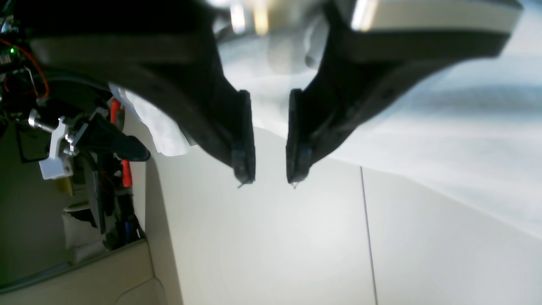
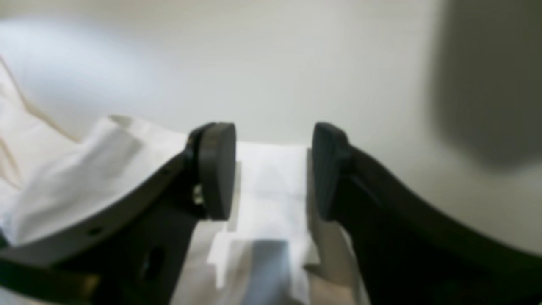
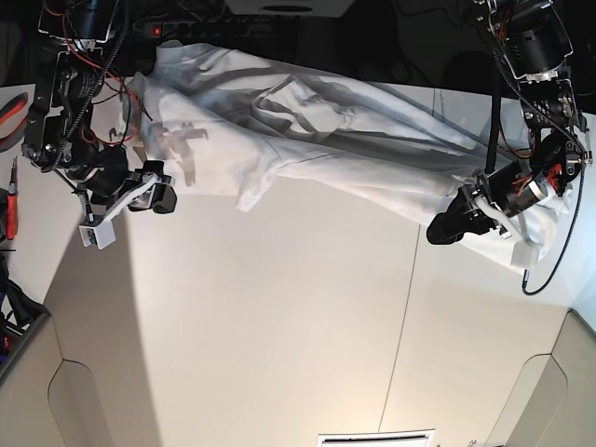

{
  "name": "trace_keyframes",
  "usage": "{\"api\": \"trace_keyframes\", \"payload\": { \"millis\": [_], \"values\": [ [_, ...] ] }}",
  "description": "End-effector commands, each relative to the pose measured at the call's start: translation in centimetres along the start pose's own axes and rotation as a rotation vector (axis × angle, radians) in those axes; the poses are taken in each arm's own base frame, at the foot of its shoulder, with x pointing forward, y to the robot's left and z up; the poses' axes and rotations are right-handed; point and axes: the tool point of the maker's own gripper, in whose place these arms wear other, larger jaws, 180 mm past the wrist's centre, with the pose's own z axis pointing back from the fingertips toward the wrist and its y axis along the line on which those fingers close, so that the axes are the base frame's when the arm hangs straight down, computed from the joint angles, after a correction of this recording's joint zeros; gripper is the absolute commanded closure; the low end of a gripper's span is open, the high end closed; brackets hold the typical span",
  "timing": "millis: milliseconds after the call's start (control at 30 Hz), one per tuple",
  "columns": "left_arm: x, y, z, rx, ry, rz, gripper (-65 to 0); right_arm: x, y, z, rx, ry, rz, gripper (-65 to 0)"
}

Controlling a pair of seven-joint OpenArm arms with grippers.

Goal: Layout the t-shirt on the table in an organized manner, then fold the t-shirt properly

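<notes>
The white t-shirt lies wrinkled and stretched across the far part of the table. My left gripper sits at the shirt's near edge on the right. In the left wrist view its jaws stand apart with only bare table between them, and the shirt lies just behind. My right gripper is at the shirt's left edge. In the right wrist view it is open, with a fold of the shirt lying under and beside the pads.
A dark seam line runs down the table. Red-handled tools lie off the left edge. Cables hang from both arms. Beige rounded panels flank the near corners. A white grille sits at the near edge.
</notes>
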Motion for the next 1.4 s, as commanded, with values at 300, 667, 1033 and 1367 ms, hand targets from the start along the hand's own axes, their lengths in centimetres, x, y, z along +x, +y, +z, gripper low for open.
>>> {"api": "trace_keyframes", "payload": {
  "millis": [300,667,1033,1367],
  "values": [
    [2.2,-0.6,0.3,-0.018,-0.063,-0.031,-16.8,-1.8,0.0,0.5,0.025,0.012,-0.019,-29.5],
    [2.2,-0.6,0.3,-0.018,-0.063,-0.031,-16.8,-4.4,2.2,-1.7,0.09,0.067,-0.031,-23.7],
    [2.2,-0.6,0.3,-0.017,-0.066,-0.031,-16.8,-1.7,5.6,-1.9,0.229,0.012,0.007,0.0],
    [2.2,-0.6,0.3,-0.018,-0.068,-0.031,-16.8,1.2,10.6,0.9,0.428,-0.018,0.063,0.0]
  ]
}}
